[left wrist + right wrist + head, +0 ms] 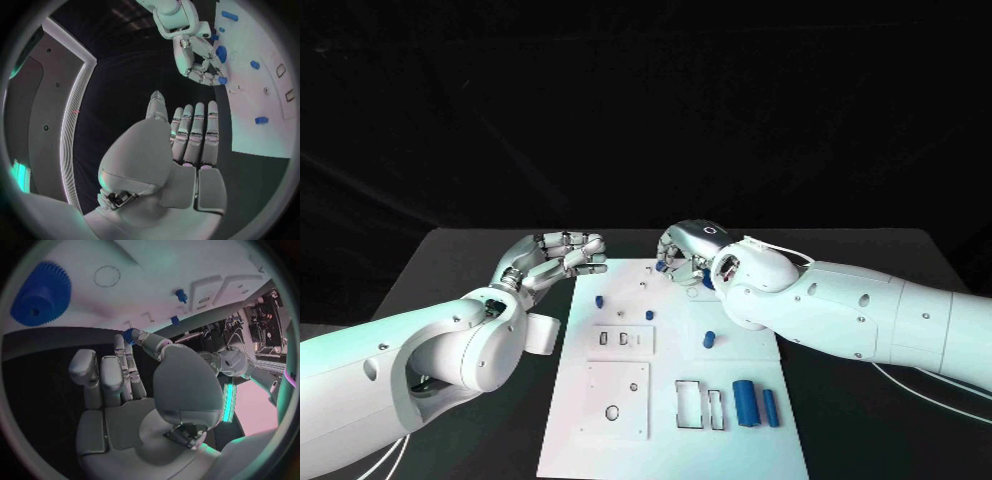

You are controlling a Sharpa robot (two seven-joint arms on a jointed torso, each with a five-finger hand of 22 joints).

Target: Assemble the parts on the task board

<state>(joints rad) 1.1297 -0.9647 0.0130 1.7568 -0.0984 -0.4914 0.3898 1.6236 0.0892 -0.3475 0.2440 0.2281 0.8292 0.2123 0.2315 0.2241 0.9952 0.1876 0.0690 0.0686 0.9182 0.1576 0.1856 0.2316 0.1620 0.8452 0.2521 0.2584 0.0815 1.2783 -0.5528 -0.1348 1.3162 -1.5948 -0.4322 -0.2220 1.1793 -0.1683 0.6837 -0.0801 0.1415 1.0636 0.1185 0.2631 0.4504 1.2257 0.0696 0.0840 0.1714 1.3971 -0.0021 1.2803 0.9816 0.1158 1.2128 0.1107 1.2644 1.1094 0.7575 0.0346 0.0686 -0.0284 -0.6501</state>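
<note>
- Closest to the camera in the head view were two blue cylinders lying side by side on the near right part of the white task board, just beside a pair of narrow rectangular slots.
- Further up the board sat a small blue part near the middle, and a blue peg by the left edge.
- The left hand hung over the table just off the board's far left corner, fingers held out nearly straight, nothing in them.
- The right hand was over the board's far edge. In its wrist view a small blue piece sat pinched at the fingertips.
- A blue gear lay on the board near that hand, apart from it.
- Black table underneath all of it.
</note>
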